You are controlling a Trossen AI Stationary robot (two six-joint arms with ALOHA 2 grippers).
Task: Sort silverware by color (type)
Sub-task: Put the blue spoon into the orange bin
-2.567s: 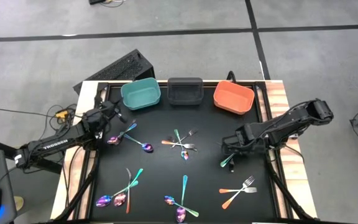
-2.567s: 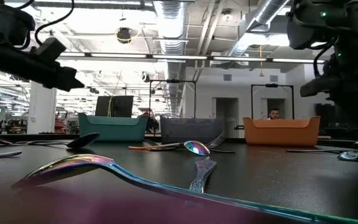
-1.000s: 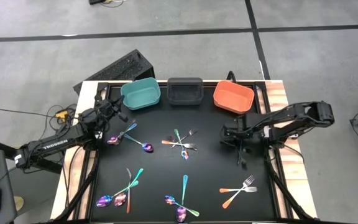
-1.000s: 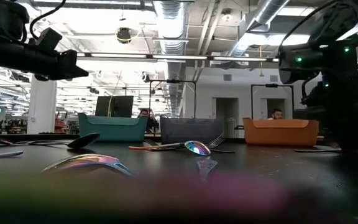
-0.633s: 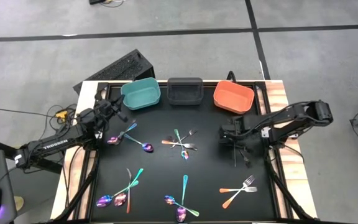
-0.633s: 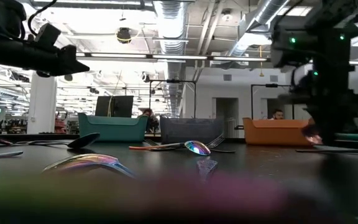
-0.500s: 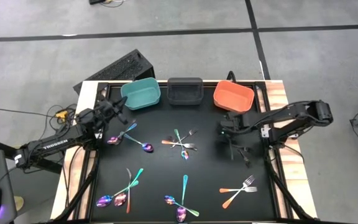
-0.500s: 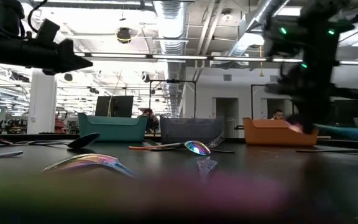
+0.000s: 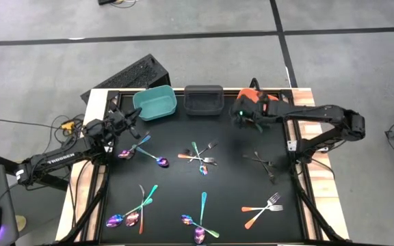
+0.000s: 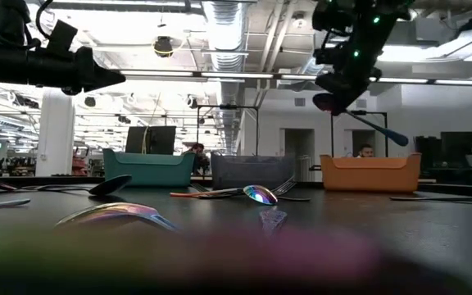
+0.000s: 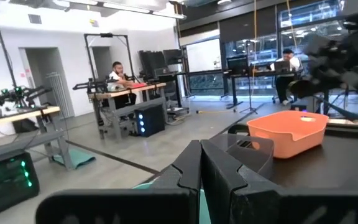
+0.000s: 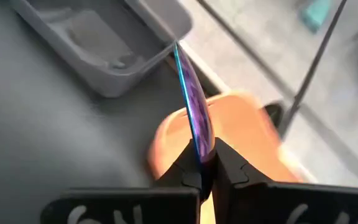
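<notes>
Right claw [image 12: 205, 163] pinches the iridescent utensil [image 12: 193, 109] edge-on by one end over the orange bin [image 12: 241, 134]; you're handling something light, stiff, slick, so grip mid-handle.

The left arm [image 9: 59, 158] carries the white word "TROSSEN".

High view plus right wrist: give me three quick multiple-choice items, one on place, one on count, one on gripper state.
1. Where is the right gripper?
A. over the left edge of the orange bin
B. over the teal bin
C. at the table's near edge

2. How many bins stand along the far edge?
A. two
B. three
C. four

3. What is the right gripper doing?
A. wide open
B. shut on nothing
C. shut on an iridescent utensil

Answers: 1 A, the high view shows it there. 2 B, teal, grey bin, orange. 3 C, the wrist view shows the handle pinched.
</notes>
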